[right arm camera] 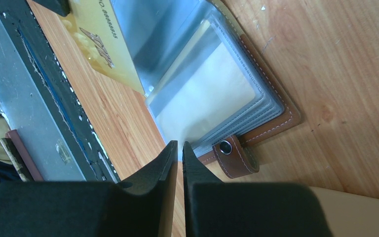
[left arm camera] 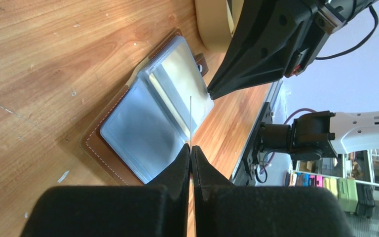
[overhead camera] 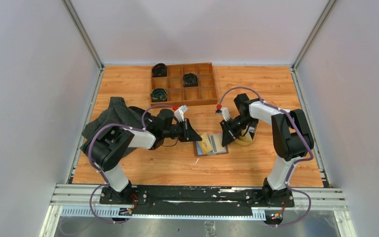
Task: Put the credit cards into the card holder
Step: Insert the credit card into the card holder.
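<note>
**Card over open holder, near-centre of desk**

Wood-grain desk (overhead camera: 153,168) was walled on the left, far and right sides; only the near edge, with the arm bases, was unwalled.

The small brown leather card holder (left arm camera: 143,128) lay open flat at mid-desk, nearer the near edge than the far one. Its clear-blue sleeves faced up and its snap strap (right arm camera: 234,158) stuck out on the right side. Bare wood lay all round it except on the right, where a tan oval dish (left arm camera: 214,24) sat just beside it, partly under the right arm. Dish contents could not be made out.

The left gripper (left arm camera: 191,148) had its jaws fully together, pinching a thin yellow-gold plastic credit card (right arm camera: 98,44). The card was held on edge above the left half of the holder. Its lower corner was down at the sleeves; whether it had entered one could not be told.

The right gripper (right arm camera: 179,144) had its jaws closed to a thin slit on the near edge of one clear sleeve, and that sleeve stood lifted off the stack.

The two grippers faced each other across the holder, close but apart.

At the far edge, centre, sat a brown wooden compartment tray (overhead camera: 185,102). Three of its cells each held one black round item (overhead camera: 191,79); the rest showed bare wood.

A dark crumpled cloth (overhead camera: 113,116) lay at the left edge, behind the left arm.
</note>
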Controlling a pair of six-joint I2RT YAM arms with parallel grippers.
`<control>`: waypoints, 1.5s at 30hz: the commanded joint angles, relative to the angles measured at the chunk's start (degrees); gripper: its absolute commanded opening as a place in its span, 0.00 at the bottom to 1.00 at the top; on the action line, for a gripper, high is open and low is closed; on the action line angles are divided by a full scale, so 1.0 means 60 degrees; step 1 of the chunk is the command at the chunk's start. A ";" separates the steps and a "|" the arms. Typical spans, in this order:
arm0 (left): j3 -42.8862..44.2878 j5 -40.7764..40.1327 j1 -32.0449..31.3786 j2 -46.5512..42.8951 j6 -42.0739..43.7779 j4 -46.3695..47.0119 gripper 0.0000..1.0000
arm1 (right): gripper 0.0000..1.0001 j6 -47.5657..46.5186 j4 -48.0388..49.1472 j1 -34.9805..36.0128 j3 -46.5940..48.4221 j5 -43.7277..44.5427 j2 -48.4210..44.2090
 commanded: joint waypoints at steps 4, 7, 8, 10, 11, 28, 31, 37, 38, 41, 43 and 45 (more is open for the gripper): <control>0.0042 0.0177 0.0071 -0.0018 -0.0007 -0.0035 0.00 | 0.11 0.0068 -0.0082 -0.0134 0.0009 0.0134 0.0115; 0.0098 0.0077 0.0070 0.0204 -0.0037 -0.0035 0.00 | 0.11 0.0082 -0.0080 -0.0124 0.0010 0.0136 0.0085; 0.0078 0.0029 0.0063 0.0245 -0.0052 -0.0002 0.00 | 0.11 0.0080 -0.0080 -0.0134 0.0013 0.0137 0.0085; 0.0066 -0.0088 0.0065 0.0310 -0.0092 0.0048 0.00 | 0.11 0.0076 -0.0080 -0.0128 0.0009 0.0132 0.0107; 0.0069 -0.0123 0.0054 0.0348 -0.0115 0.0059 0.00 | 0.11 0.0089 -0.0080 -0.0125 0.0009 0.0123 0.0105; -0.0184 -0.0254 -0.0053 -0.0068 -0.0294 0.0237 0.00 | 0.11 0.0105 -0.0080 -0.0133 0.0009 0.0151 0.0070; -0.0179 -0.0189 -0.0045 -0.0113 -0.0383 0.0373 0.00 | 0.11 0.0105 -0.0072 -0.0137 0.0009 0.0162 0.0049; -0.0170 -0.0078 -0.0054 0.0145 -0.0674 0.0829 0.00 | 0.11 0.0113 -0.0076 -0.0137 0.0013 0.0166 0.0063; -0.0158 -0.0075 -0.0045 0.0269 -0.0732 0.0924 0.00 | 0.11 0.0108 -0.0079 -0.0128 0.0021 0.0159 0.0062; -0.0073 -0.0136 -0.0048 0.0545 -0.0800 0.1029 0.00 | 0.11 0.0107 -0.0080 -0.0137 0.0020 0.0166 0.0058; -0.0044 -0.0192 -0.0058 0.0673 -0.0793 0.1034 0.00 | 0.11 0.0106 -0.0080 -0.0129 0.0018 0.0173 0.0044; -0.0061 -0.0254 -0.0050 0.0738 -0.0779 0.1034 0.00 | 0.11 0.0109 -0.0080 -0.0130 0.0023 0.0173 0.0055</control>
